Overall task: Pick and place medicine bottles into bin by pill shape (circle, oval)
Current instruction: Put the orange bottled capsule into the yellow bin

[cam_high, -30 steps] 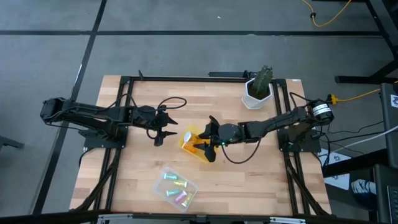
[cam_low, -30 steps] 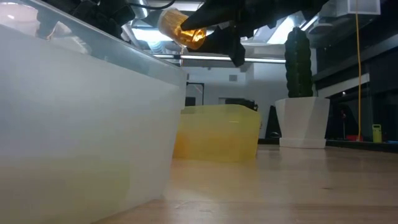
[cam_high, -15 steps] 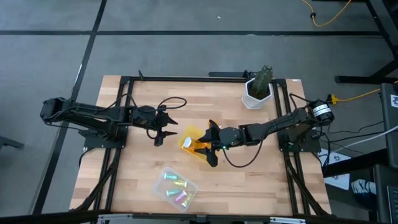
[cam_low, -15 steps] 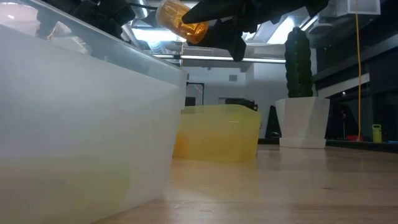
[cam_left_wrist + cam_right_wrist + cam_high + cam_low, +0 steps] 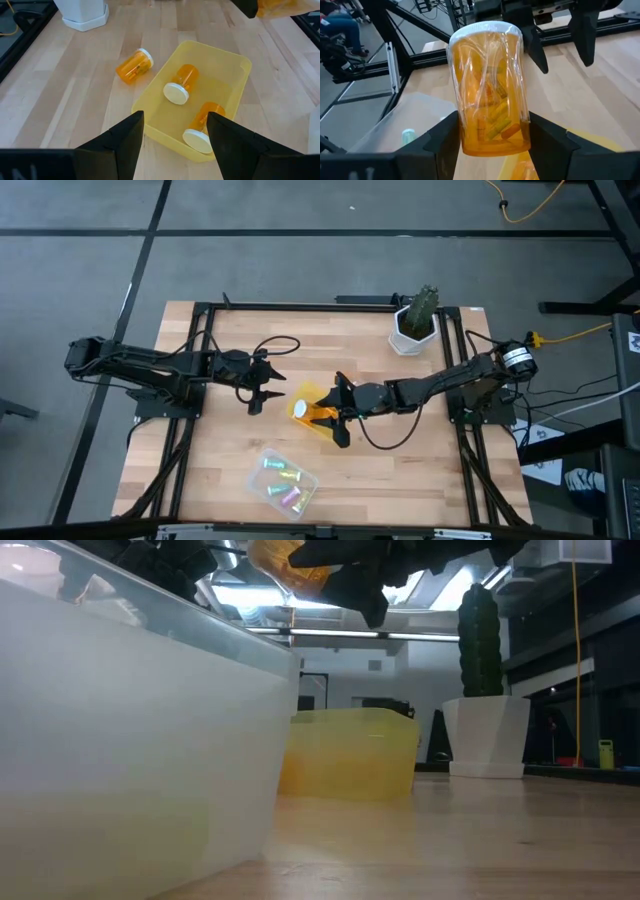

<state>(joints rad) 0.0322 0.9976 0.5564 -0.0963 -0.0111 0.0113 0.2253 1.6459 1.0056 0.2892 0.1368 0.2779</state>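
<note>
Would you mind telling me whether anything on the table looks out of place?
One orange medicine bottle with a white cap lies on its side on the wooden table, outside the yellow bin that already holds two like it.

No legible text, label, brand, number or sign can be made out on any bottle, bin or the tabletop.

Glossy translucent orange plastic bottle

Two bottles in the bin, one beside it
</note>
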